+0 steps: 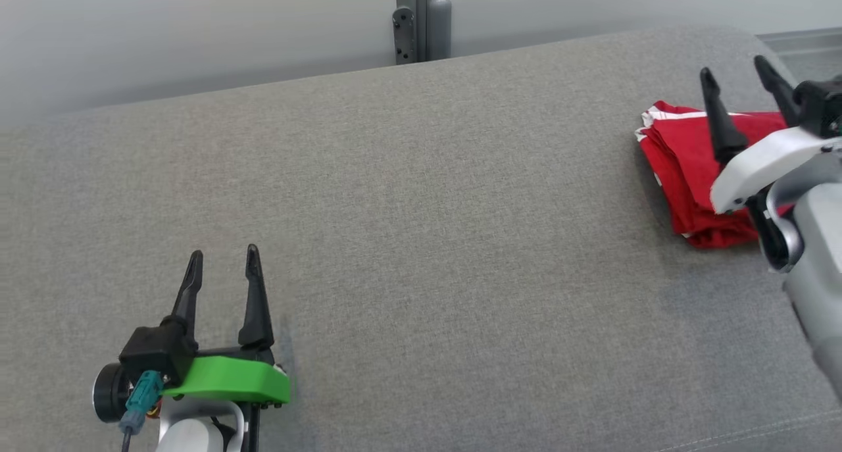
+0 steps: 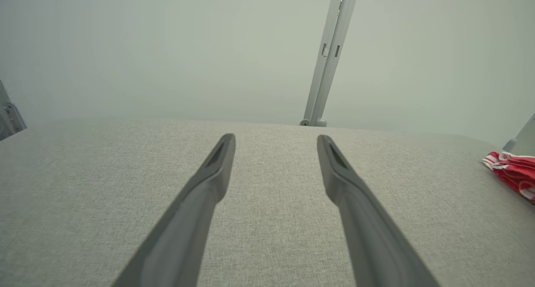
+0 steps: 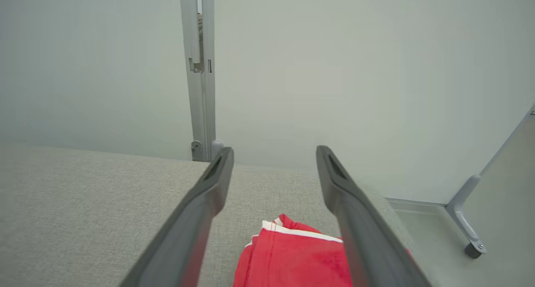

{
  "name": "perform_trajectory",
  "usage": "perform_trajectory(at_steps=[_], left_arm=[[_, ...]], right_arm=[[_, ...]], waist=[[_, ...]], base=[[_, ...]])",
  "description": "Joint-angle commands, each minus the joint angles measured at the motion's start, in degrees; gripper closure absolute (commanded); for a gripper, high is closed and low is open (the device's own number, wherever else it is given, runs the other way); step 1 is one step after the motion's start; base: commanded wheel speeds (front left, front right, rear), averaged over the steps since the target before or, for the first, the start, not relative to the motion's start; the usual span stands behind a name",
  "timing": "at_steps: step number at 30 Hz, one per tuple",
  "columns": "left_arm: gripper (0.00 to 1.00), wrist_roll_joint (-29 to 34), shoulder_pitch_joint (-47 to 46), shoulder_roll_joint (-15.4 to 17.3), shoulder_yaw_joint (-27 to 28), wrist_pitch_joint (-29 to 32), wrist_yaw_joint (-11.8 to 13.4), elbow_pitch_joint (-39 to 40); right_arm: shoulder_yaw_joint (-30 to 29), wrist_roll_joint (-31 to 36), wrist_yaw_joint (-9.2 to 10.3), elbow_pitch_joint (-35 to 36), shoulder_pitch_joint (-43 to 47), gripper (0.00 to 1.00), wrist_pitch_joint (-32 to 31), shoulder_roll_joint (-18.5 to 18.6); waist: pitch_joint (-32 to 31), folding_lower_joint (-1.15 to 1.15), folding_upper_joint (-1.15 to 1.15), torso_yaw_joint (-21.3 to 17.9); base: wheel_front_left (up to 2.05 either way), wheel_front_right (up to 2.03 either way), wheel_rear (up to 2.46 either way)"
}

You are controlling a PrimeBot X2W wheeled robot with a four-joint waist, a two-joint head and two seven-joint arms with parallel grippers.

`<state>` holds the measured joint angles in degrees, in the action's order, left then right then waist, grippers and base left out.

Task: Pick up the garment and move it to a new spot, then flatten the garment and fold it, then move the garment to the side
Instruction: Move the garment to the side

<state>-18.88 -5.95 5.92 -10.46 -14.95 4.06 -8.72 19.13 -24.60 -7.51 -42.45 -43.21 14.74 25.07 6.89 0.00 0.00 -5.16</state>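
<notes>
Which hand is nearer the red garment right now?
The right hand, open over the folded red garment; the left hand is over bare grey surface, far from it.

The garment (image 1: 687, 169) is red cloth with white striped trim, folded into a thick, slightly rumpled stack of layers lying flat on the grey surface (image 1: 395, 208). It sits under the right end effector (image 1: 735, 67), its far edge showing between that one's two fingers, and lies well apart from the left end effector (image 1: 223, 251), far off to its right.
</notes>
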Motion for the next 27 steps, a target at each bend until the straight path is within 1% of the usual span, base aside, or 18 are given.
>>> perform_trajectory(at_steps=[1, 8, 13, 15, 19, 22, 27], left_arm=[[0.0, -0.6, 1.0, 0.4, 0.6, -0.2, 0.4, 0.0], [0.0, -1.3, 3.0, 0.7, 1.2, -0.2, 0.4, -0.6], [0.0, -0.9, 3.9, 0.6, 1.3, -0.3, 0.8, -0.9], [0.0, -0.8, 4.3, 0.5, 1.3, -0.3, 1.0, -0.8], [0.0, -0.4, 5.1, 0.1, 1.5, -0.3, 1.4, -0.6], [0.0, -0.3, 5.7, -0.2, 1.5, -0.2, 1.4, -0.3], [0.0, 0.0, 5.3, -0.5, 1.3, -0.2, 1.0, -0.3]], right_arm=[[-1.9, 1.2, 0.04, 1.7, 2.8, 0.0, 0.4, -1.6], [-11.3, 10.1, 0.04, 14.1, 15.5, 0.0, 0.4, -10.6], [-16.0, 13.9, 0.04, 21.6, 24.4, 0.0, 0.4, -17.6], [-16.9, 15.6, 0.04, 24.1, 27.3, 0.0, 0.1, -19.4], [-17.0, 17.5, 0.04, 28.0, 31.5, 0.0, -0.4, -21.5], [-17.2, 18.1, 0.04, 29.7, 33.9, 0.0, -0.6, -22.0], [-16.2, 15.8, 0.04, 30.8, 36.1, 0.0, -0.5, -22.1]], waist=[[-1.8, 0.0, 0.0, 1.9], [-3.5, 0.0, 0.0, 4.7], [-4.1, 0.0, 0.0, 6.3], [-4.2, 0.0, 0.0, 6.7], [-4.1, 0.0, 0.0, 7.1], [-3.9, 0.0, 0.0, 7.3], [-3.8, 0.0, 0.0, 7.5]], base=[[0.0, 0.0, 0.0], [0.0, 0.0, 0.0], [0.0, 0.0, 0.0], [0.0, 0.0, 0.0], [0.0, 0.0, 0.0], [0.0, 0.0, 0.0], [0.0, 0.0, 0.0]])
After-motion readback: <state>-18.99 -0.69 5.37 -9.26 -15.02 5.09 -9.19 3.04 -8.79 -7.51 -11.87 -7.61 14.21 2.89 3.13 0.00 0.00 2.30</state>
